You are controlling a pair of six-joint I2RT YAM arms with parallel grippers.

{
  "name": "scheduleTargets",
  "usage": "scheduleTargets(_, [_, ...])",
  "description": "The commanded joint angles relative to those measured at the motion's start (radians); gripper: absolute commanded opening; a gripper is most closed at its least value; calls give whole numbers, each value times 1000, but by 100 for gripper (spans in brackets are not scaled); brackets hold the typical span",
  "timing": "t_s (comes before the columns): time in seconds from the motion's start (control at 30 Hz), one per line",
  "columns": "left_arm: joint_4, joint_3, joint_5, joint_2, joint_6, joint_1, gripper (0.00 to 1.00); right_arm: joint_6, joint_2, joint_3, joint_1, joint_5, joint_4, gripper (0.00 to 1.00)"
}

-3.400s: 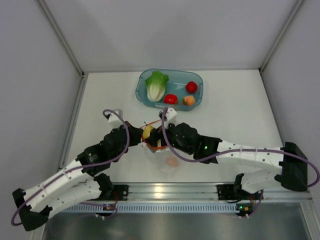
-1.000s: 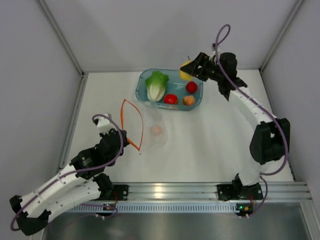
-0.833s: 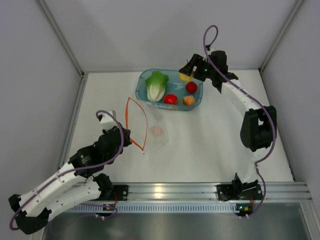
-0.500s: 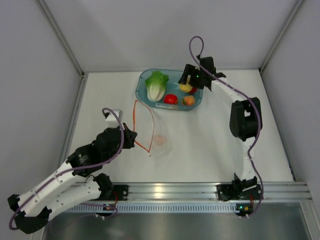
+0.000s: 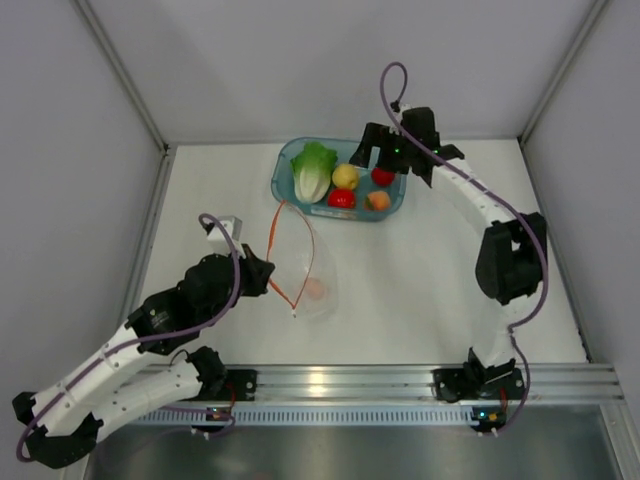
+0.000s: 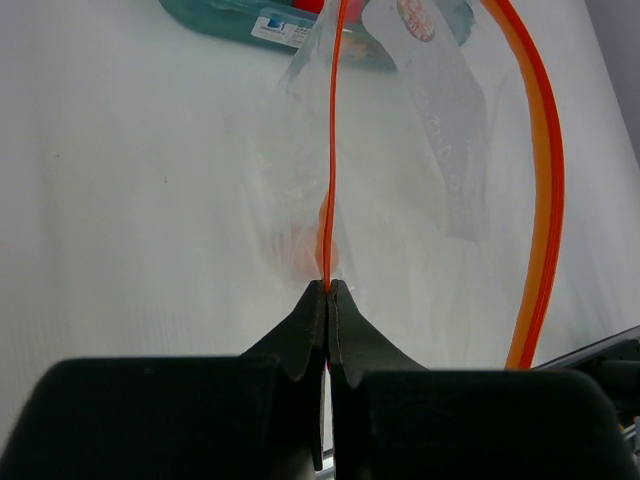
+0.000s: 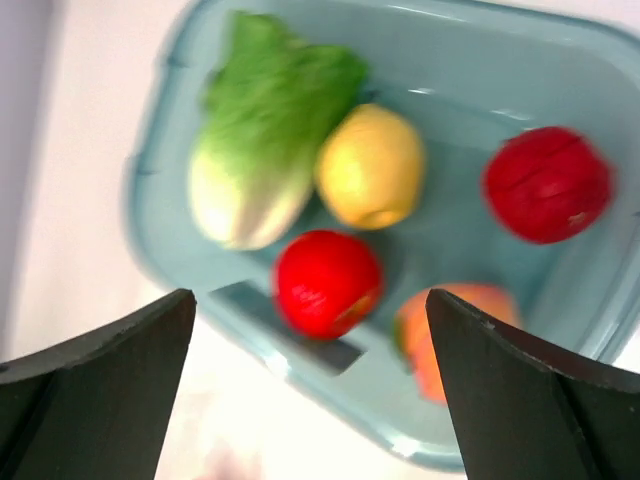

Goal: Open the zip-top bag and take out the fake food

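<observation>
Five foods sitting in bin [image 5: 277,186]: lettuce [image 5: 312,170], yellow fruit [image 5: 345,177], two red pieces [image 5: 341,198], peach [image 5: 377,201]. My right gripper [image 5: 380,155] hovering over bin, jaws spread wide, holding nothing. My left gripper [image 6: 327,285] clamping tight on zip strip [image 6: 331,150] of bag [image 5: 318,265]. Bag held up above table [image 5: 450,260], near bin, mouth gaping, small orange piece [image 5: 314,290] lying inside.

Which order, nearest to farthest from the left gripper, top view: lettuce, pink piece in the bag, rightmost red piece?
1. Pink piece, in the zip-top bag beside the left gripper.
2. Lettuce, left in the teal bin.
3. Rightmost red piece, its right end.
</observation>
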State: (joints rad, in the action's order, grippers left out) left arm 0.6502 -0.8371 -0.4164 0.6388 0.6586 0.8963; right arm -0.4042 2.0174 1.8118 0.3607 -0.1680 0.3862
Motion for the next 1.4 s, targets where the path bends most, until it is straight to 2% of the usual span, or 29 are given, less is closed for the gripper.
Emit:
scheduleTargets(0.0, [-20,-80,-31,22,25,-2,0,-121,-265,-190,-34,-366,-238,99])
scheduleTargets(0.03, [-24,-85,-39,25,39,-2,0,-155,-299,-272,-46,-413,-304,99])
scheduleTargets(0.1, [-49,-80,-58,18,52,-2,0,-101,-390,-285,-25,-388,-224,99])
scheduleTargets(0.13, [-61,-76,-65,10,65,-2,0,-75,-426,-310,0,-340,-136,93])
scheduleTargets(0.17, [-78,-71,-73,4,75,-2,0,-55,-507,-334,58,-247,-112,90])
scheduleTargets(0.23, [-104,-51,-84,-14,87,-2,0,-41,-592,-414,122,-173,-77,83])
scheduleTargets(0.27, [-127,-40,-91,-17,88,-2,0,-27,-668,-436,200,-54,-58,81])
scheduleTargets(0.33, [-135,-25,-136,-27,117,-2,0,-18,-730,-473,295,53,-32,79])
scheduleTargets(0.37, [-136,-23,-148,-27,130,-2,0,-47,-776,-482,373,121,3,72])
scheduleTargets(0.4, [-136,-20,-171,-27,144,-2,0,-64,-796,-494,409,145,11,67])
scheduleTargets(0.43, [-136,-14,-177,-22,165,-2,0,-82,-815,-517,443,162,22,57])
scheduleTargets(0.53, [-136,-13,-180,14,200,-2,0,-119,-853,-540,604,356,45,51])
scheduleTargets(0.57, [-138,-8,-180,25,213,-2,0,-133,-843,-539,685,439,52,50])
scheduleTargets(0.63, [-147,0,-179,51,248,-2,0,-153,-818,-520,763,485,77,49])
scheduleTargets(0.73, [-179,30,-182,65,283,-2,0,-171,-741,-473,810,518,89,46])
scheduleTargets(1.03, [-236,101,-167,4,338,0,0,-183,-502,-301,814,561,102,39])
scheduleTargets(1.37, [-261,145,-133,-96,345,0,0,-249,-260,-198,775,472,62,31])
